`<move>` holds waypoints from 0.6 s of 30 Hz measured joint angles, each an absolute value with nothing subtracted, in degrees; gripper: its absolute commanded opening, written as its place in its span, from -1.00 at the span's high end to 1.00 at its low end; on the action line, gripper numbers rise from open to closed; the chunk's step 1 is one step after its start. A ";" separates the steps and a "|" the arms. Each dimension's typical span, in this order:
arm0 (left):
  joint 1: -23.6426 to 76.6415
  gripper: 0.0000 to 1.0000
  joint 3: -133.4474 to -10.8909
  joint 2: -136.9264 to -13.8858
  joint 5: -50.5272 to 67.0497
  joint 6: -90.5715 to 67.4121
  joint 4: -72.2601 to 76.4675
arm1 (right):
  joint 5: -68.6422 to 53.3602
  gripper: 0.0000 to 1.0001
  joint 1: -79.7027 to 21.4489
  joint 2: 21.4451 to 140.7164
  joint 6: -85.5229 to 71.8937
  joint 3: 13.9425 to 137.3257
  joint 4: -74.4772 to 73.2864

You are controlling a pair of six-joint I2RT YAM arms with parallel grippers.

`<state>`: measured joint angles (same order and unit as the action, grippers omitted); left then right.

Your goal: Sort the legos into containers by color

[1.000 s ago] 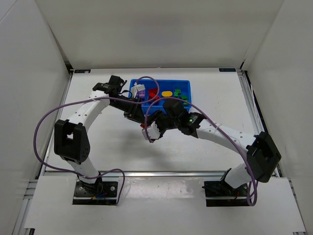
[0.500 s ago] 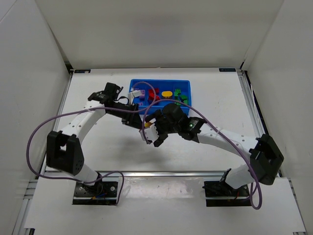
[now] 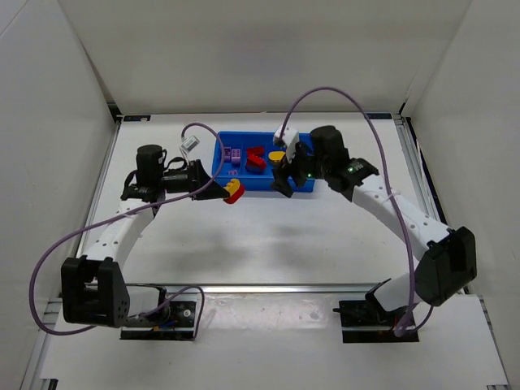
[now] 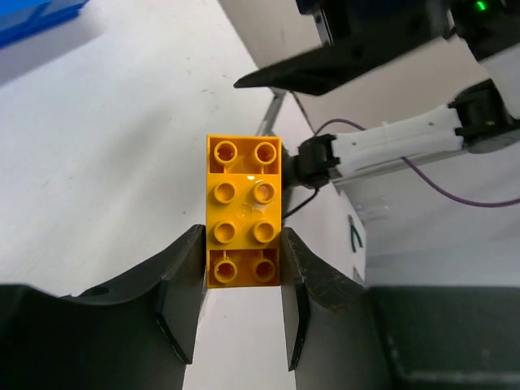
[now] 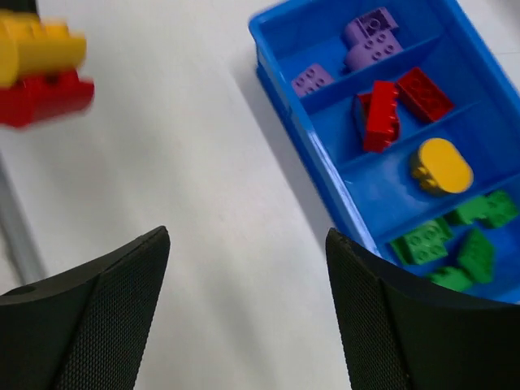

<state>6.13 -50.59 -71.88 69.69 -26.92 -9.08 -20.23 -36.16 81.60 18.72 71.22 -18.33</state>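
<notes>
- Clamping a yellow brick (image 4: pixel 244 211) joined to a red brick (image 5: pixel 45 97), the left gripper (image 4: pixel 242 280) sits near the blue tray's (image 5: pixel 290 122) front-left corner.
- Right gripper (image 5: pixel 246 260): fingers spread, empty, over the tray's front wall.
- Purple, red, yellow, green legos (image 5: pixel 382 114) occupy separate compartments (image 5: pixel 382 188).

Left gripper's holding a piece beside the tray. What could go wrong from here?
1. The left gripper is shut on a yellow brick that the right wrist view shows stacked on a red brick. If they are released together, one colour would likely land in the wrong compartment of the tray.
2. The right gripper, open, hangs close by the tray, so the left gripper's path to the yellow oval compartment may cross it.
</notes>
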 measured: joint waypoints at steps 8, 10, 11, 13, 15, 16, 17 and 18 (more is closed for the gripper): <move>6.11 0.80 -55.31 -81.25 79.61 -38.96 5.06 | -44.71 -0.57 -30.35 93.49 -3.05 84.01 -19.22; 6.04 0.79 -57.06 -83.02 81.08 -40.23 6.37 | -50.24 -0.54 -29.98 95.31 -6.90 84.31 -18.39; 5.78 0.79 -57.28 -83.22 81.06 -40.58 6.79 | -52.90 -0.51 -29.87 95.98 -9.23 84.18 -17.91; 5.21 0.79 -57.28 -83.22 81.03 -41.56 8.27 | -56.60 -0.47 -29.85 96.55 -12.73 83.66 -16.40; 4.67 0.78 -57.47 -83.53 80.79 -43.09 10.46 | -59.29 -0.41 -29.85 96.73 -15.97 83.18 -14.68; 4.54 0.78 -57.91 -84.09 80.77 -43.86 11.55 | -60.40 -0.37 -29.85 96.79 -17.34 83.02 -13.74; 4.34 0.78 -58.63 -84.93 80.60 -44.51 12.73 | -61.34 -0.34 -29.89 96.84 -18.52 82.98 -12.95; 4.19 0.78 -59.29 -85.86 80.31 -45.06 13.74 | -62.11 -0.32 -29.89 96.88 -19.62 82.98 -12.10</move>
